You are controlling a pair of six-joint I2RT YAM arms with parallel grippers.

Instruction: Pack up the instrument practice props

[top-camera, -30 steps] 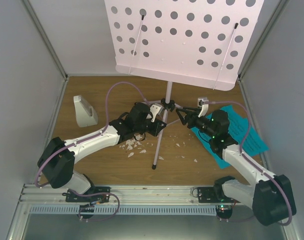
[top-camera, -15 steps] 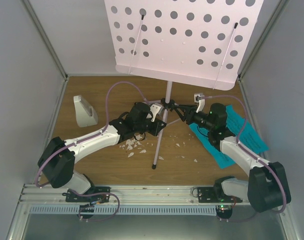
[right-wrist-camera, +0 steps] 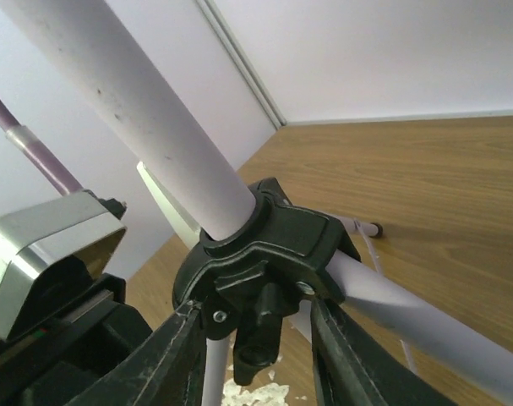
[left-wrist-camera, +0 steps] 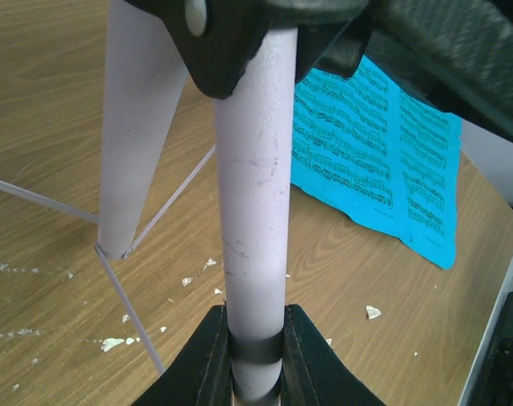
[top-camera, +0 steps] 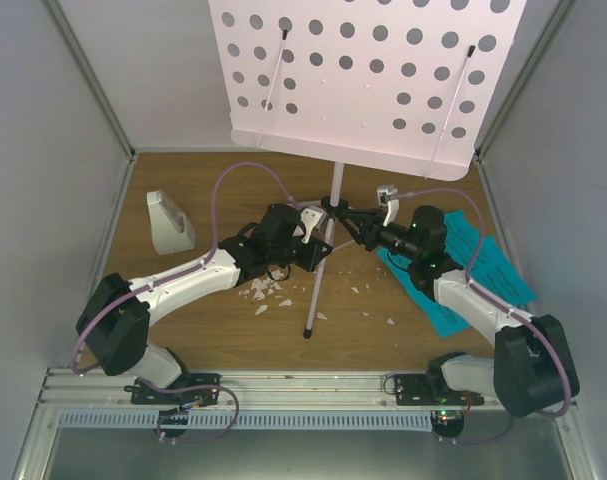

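The music stand [top-camera: 335, 190] stands mid-bench [top-camera: 223, 330]. Its pole goes straight up and down, and its holey plate [top-camera: 363, 80] on top faces the near side. The left gripper [left-wrist-camera: 256, 342] is clenched on the stand's near leg. The right gripper [right-wrist-camera: 252, 338] sits around the black joint [right-wrist-camera: 264, 245] where the legs meet, but whether it squeezes, I cannot tell. The metronome [top-camera: 169, 222] sits far left, and the blue music pages [top-camera: 488, 265] lie on the right.

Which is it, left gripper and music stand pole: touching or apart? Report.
Touching. Left wrist view: the left gripper clamps the music stand pole, pressed on both sides, no gap.
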